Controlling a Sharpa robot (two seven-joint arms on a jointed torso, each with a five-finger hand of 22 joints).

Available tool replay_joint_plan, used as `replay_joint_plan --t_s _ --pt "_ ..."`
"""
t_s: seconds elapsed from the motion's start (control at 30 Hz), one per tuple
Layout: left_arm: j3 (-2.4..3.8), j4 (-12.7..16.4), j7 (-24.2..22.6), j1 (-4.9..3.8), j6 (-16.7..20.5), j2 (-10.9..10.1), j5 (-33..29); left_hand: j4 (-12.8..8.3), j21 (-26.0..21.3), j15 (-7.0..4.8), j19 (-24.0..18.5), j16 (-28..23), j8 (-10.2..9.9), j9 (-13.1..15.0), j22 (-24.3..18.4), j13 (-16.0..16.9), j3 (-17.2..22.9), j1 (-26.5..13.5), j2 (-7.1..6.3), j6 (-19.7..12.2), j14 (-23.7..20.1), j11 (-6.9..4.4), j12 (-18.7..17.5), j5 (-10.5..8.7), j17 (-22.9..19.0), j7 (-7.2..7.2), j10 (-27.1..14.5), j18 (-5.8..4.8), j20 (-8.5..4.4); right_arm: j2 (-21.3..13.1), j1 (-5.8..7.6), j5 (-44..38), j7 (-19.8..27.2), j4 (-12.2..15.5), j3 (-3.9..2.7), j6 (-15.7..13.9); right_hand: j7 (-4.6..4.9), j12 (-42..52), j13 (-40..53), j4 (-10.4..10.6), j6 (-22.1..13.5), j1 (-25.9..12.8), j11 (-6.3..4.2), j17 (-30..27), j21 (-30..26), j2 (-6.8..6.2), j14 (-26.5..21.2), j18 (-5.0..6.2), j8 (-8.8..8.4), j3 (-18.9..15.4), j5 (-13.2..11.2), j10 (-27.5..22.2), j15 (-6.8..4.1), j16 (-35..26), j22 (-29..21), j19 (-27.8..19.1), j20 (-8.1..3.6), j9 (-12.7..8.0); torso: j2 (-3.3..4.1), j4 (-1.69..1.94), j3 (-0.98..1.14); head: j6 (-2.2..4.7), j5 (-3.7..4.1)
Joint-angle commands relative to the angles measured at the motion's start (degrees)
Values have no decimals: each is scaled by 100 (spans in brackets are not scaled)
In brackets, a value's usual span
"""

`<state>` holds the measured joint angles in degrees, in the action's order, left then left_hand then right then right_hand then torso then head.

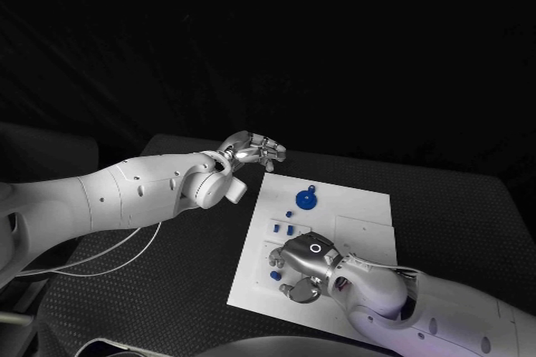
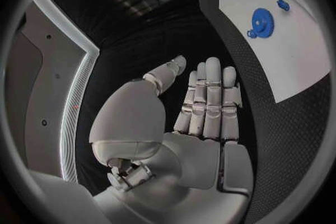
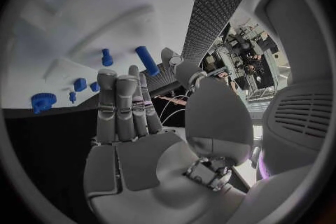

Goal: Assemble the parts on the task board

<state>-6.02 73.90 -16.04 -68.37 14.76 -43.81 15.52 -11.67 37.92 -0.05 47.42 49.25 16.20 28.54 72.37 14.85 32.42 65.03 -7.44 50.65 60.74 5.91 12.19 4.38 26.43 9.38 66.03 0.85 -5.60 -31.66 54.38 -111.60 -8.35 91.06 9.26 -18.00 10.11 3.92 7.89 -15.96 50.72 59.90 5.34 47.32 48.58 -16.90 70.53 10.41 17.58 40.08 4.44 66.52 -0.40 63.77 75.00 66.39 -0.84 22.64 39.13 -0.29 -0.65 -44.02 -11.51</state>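
The white task board (image 1: 352,210) lies mid-table. On its far part sits a blue gear (image 1: 307,197), and small blue parts (image 1: 290,229) lie along its left side. My left hand (image 1: 255,149) hovers off the board's far left corner, fingers straight and holding nothing; the left wrist view shows that hand (image 2: 203,106) with the gear (image 2: 262,22) beyond it. My right hand (image 1: 304,268) hangs over the board's near left part. In the right wrist view its fingers (image 3: 122,106) are extended and hold nothing, with a blue cylinder (image 3: 146,60) and a small peg (image 3: 106,57) beyond them.
A white cable (image 1: 111,256) loops over the black table left of the board. Another small blue part (image 1: 275,276) lies by my right hand, near the board's left edge. A white plate lies on its right side (image 1: 369,233).
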Motion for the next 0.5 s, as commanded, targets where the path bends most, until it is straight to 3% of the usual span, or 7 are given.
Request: replay_joint_plan --t_s 0.03,0.2,0.33,0.4,0.5 --pt "4 14 -33 -9 -71 2 -35 37 -38 -9 16 -24 29 -2 8 -6 -4 -66 3 -40 43 -10 24 36 7 -1 -49 106 -17 -75 -1 -13 -70 82 -29 -392 10 18 -10 9 -46 24 114 8 -40 -32 -21 459 -32 -24 -8 -147 35 0 94 -51 -1 -3 -1 -2 -1 14 8" --pt "4 11 -33 -9 -73 -2 -35 37 -39 -9 17 -25 29 -3 9 -6 -3 -65 3 -41 43 -10 25 36 8 -1 -50 106 -17 -186 12 94 -31 200 -120 -515 2 54 -22 24 -33 38 109 12 -43 -34 -32 459 -9 18 -60 -131 29 15 91 -55 4 8 -3 -1 0 35 29" --pt "3 9 -32 -9 -78 -5 -35 37 -40 -9 17 -26 29 -3 9 -7 -3 -65 3 -41 43 -10 26 36 9 -1 -50 106 -17 -356 66 485 69 335 -256 -555 -22 114 -35 74 15 95 87 11 -42 -33 -34 459 41 156 -121 -83 13 31 87 -44 3 32 -1 -4 3 62 54" --pt "3 9 -31 -9 -86 -6 -35 36 -41 -9 17 -27 30 -3 10 -7 -2 -64 4 -41 43 -10 27 36 10 -1 -51 106 -17 -531 159 1041 137 420 -368 -501 -58 213 -22 176 102 138 48 9 -24 -29 -9 459 106 296 -133 45 -28 51 90 -10 -3 59 -1 -6 3 95 91" --pt "2 9 -27 -9 -87 -13 -35 37 -41 -9 17 -27 30 -3 10 -8 -2 -64 5 -40 44 -10 28 36 11 -1 -50 106 -17 -793 343 1917 121 486 -447 -289 -94 418 60 297 177 162 -64 3 15 -16 43 459 161 380 -135 330 -133 73 98 49 -20 82 -4 -10 2 132 144"
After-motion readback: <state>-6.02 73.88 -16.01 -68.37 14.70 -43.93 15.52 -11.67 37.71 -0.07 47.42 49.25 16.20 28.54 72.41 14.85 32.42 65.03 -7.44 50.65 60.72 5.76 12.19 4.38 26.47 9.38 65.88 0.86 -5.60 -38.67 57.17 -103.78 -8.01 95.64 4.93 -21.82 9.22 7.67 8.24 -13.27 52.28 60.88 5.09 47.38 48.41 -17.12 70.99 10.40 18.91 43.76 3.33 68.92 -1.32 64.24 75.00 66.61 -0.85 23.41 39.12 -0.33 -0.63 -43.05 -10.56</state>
